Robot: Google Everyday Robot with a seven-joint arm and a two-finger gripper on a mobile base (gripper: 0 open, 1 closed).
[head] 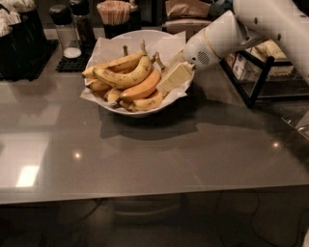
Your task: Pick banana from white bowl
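The white bowl (145, 36), lined with white paper, stands at the back middle of the grey table and holds several bananas. The long, slender, freckled dull-yellow banana (115, 63) lies along the back of the pile, its dark stem pointing up to the right. A thicker curved spotted banana (126, 77) lies in front of it, and a smooth orange-tinted one (143, 87) below that. My gripper (175, 77), on the white arm coming in from the upper right, sits low over the bowl's right side, next to the banana stems. It holds nothing that I can see.
The grey table (145, 154) stretches toward me. Behind the bowl are a shaker (65, 31), a cup of sticks (114, 12) and dark containers (19, 43) at the left. A black wire rack (260, 72) stands at the right.
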